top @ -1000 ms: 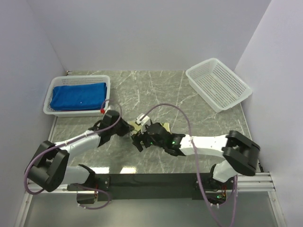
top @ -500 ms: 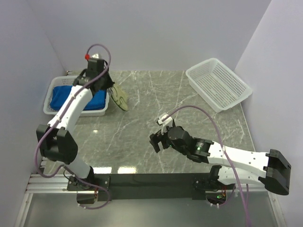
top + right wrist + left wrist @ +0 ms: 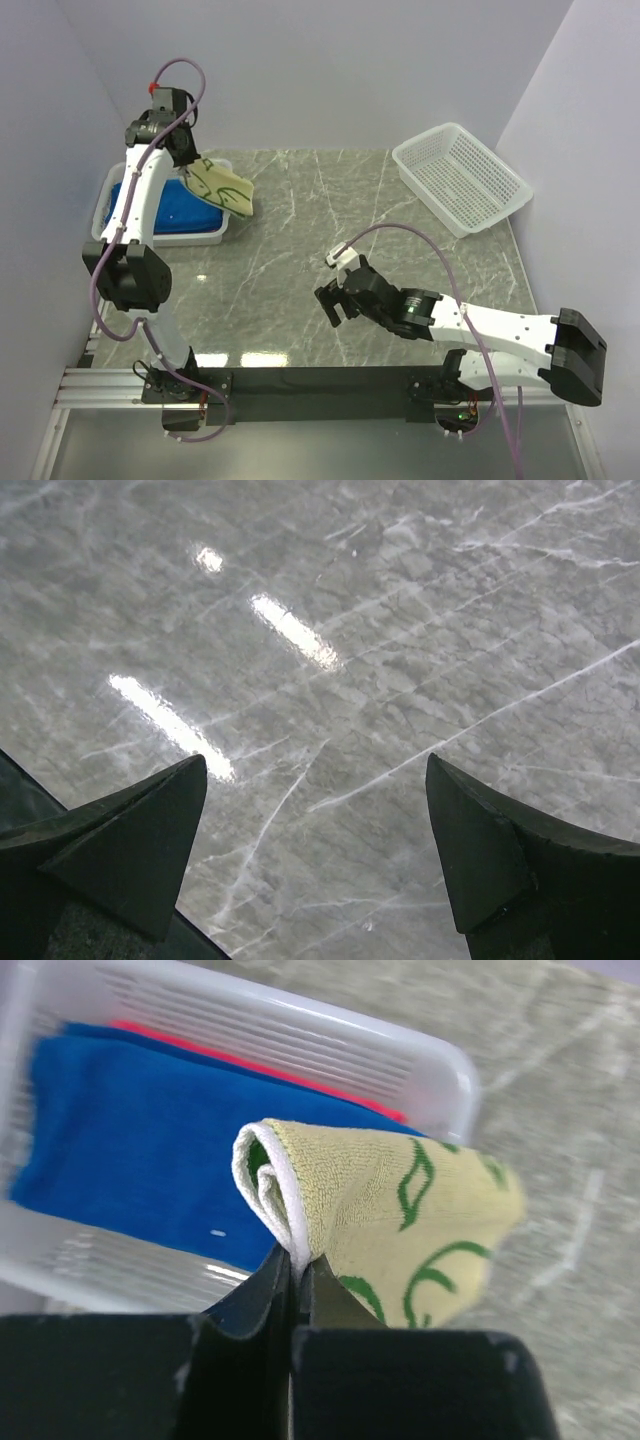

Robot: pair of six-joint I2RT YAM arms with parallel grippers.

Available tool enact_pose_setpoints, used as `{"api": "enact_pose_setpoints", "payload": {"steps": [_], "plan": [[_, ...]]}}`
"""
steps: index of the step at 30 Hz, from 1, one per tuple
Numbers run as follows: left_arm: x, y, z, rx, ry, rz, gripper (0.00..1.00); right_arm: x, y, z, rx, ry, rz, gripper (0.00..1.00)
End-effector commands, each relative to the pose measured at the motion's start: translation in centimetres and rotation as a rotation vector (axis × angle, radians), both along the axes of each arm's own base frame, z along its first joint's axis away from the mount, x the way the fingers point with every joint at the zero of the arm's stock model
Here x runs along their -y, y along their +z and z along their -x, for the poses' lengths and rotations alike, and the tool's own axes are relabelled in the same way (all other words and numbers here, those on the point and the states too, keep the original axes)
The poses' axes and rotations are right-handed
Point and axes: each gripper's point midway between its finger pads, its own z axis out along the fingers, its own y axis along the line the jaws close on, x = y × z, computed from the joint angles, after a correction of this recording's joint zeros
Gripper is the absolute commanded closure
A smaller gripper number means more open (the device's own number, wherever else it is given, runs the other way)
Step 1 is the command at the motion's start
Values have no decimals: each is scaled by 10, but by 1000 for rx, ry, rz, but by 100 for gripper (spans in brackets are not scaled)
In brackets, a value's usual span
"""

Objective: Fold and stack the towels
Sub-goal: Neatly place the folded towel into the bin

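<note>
My left gripper (image 3: 188, 168) is raised at the back left and shut on the folded pale yellow towel with green motifs (image 3: 224, 187), (image 3: 400, 1205), pinching its white-edged fold. That towel hangs over the right end of the left white basket (image 3: 105, 205), (image 3: 440, 1060). A folded royal blue towel (image 3: 170, 205), (image 3: 130, 1160) lies in this basket, with a salmon-pink edge (image 3: 250, 1060) showing under it. My right gripper (image 3: 333, 303), (image 3: 315, 780) is open over bare marble, with nothing between its fingers.
A second white lattice basket (image 3: 460, 178) stands at the back right with nothing in it. The grey marble tabletop (image 3: 300, 250) lies between the arms. Walls close in on the left, back and right.
The left arm swung from the table's middle to the back left, carrying the yellow towel over the basket. The right gripper stayed open and drew back to the right.
</note>
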Motion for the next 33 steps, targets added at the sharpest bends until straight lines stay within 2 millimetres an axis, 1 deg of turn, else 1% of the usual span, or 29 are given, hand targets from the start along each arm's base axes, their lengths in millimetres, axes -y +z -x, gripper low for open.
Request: {"api": "enact_pose_setpoints", "payload": {"steps": [1, 2, 3, 5, 6, 7, 8, 9, 12, 14, 15, 16, 22, 23, 24, 25, 28, 29, 33], "plan": [[-35, 22, 1, 4, 22, -150, 99, -8, 24, -10, 33, -12, -6, 4], [-42, 23, 1, 0, 26, -173, 99, -7, 23, -11, 29, -13, 4, 4], [-48, 20, 0, -10, 30, -177, 99, -8, 27, -11, 34, -10, 5, 4], [-52, 17, -1, -25, 15, -198, 99, -7, 26, -11, 31, -11, 25, 4], [-53, 18, -4, -12, 12, -212, 99, -7, 30, -13, 35, -10, 28, 4], [-61, 10, -2, -32, 14, -223, 99, -6, 26, -13, 30, -12, 53, 4], [-67, 8, -1, -41, 2, -242, 99, -6, 27, -14, 30, -10, 61, 4], [-68, 9, -2, -35, -3, -250, 99, -6, 26, -15, 31, -10, 74, 4], [-78, 0, -2, -61, -6, -260, 99, -10, 29, -18, 32, -7, 95, 4], [-82, -3, -1, -80, -11, -260, 99, -12, 26, -19, 23, -2, 114, 4], [-84, -4, -1, -83, -3, -266, 99, -15, 28, -20, 24, 3, 114, 4], [-87, -2, 0, -92, -21, -296, 99, -15, 26, -20, 20, 3, 124, 4], [-96, 7, -2, -76, -21, -343, 98, -17, 24, -20, 15, 16, 148, 4], [-95, 5, -1, -85, -34, -338, 98, -16, 23, -21, 15, 14, 151, 4], [-97, 4, -1, -85, -25, -349, 98, -17, 24, -21, 15, 18, 152, 4], [-99, -4, 1, -109, -23, -362, 98, -17, 24, -21, 15, 17, 154, 4], [-111, -17, 5, -155, 18, -384, 98, -20, 21, -21, 11, 28, 160, 4], [-112, -23, 4, -169, 16, -381, 98, -19, 20, -20, 8, 28, 165, 4], [-122, -34, 8, -212, 58, -419, 97, -20, 13, -20, -3, 32, 179, 5]]}}
